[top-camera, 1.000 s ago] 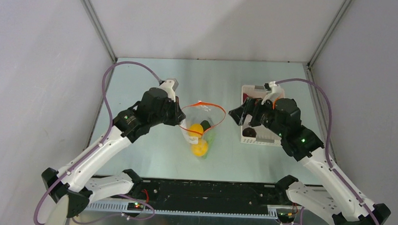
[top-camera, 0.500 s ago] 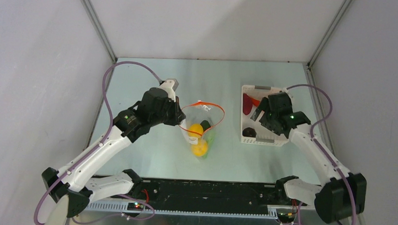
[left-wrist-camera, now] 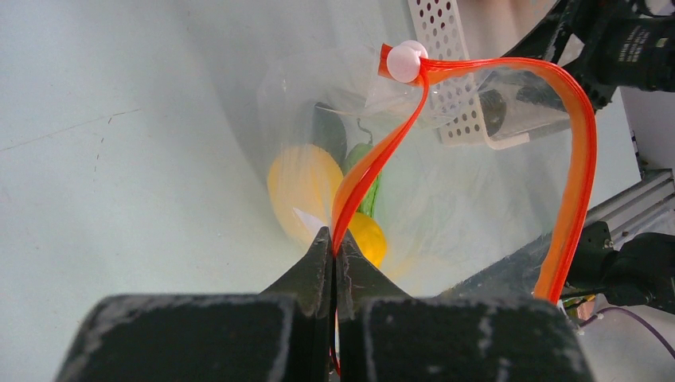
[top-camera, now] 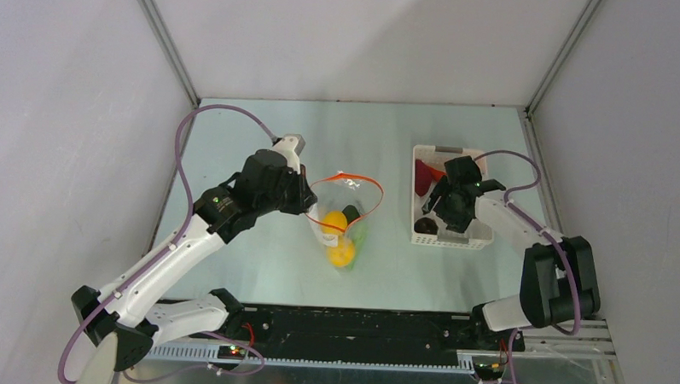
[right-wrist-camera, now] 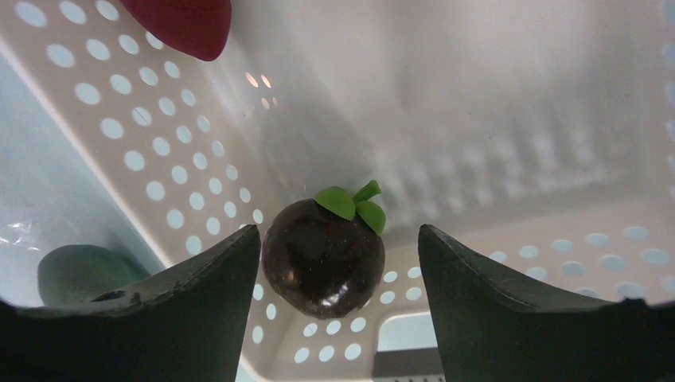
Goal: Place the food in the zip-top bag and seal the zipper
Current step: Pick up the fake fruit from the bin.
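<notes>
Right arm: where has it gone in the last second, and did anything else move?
The right gripper swung away from the zip-top bag and dipped into the white basket, its open jaws now flanking the dark round fruit. The left gripper stayed shut on the zipper, holding the bag open; the lemons inside did not move.

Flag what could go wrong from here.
The right gripper stands open around the round toy mangosteen, which sits nearer one finger; closing could roll it against the basket wall. The left gripper pinches only the zipper strip; the floppy zip-top bag mouth may sag or slip before the drop.
</notes>
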`<state>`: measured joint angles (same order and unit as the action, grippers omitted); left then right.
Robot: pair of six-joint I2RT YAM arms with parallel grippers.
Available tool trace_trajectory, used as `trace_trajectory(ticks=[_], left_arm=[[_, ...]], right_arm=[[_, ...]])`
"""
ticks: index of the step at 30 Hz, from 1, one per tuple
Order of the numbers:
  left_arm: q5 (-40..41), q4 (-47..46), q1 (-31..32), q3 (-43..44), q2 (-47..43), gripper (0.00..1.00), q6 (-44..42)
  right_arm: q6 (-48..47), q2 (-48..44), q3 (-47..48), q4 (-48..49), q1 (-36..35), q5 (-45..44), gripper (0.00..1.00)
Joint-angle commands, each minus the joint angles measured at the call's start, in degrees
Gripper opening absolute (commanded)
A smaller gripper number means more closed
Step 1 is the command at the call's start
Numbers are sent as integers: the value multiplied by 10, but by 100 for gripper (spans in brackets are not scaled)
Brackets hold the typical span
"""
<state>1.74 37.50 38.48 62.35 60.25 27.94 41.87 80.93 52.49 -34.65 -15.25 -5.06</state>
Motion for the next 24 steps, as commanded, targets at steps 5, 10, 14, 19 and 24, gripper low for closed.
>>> trace_trajectory(ticks=[5,10,14,19,24], left_arm=[[3,-4,-3,4,-5,0,-13],[3,-3,-2,3,-4,0,-14],[4,-4,-3,3,-6,0,-13],[6,-5,-3,2,-6,0,-14],[4,-5,-3,3,-6,0,-14]], right_arm=[[5,52,-12,42,1,36,71],[7,90,-14,60,0,53,65],[17,112,-16,76,0,75,54],[18,105,-16,79,0,69,31],[6,63,-16,64,3,51,14]])
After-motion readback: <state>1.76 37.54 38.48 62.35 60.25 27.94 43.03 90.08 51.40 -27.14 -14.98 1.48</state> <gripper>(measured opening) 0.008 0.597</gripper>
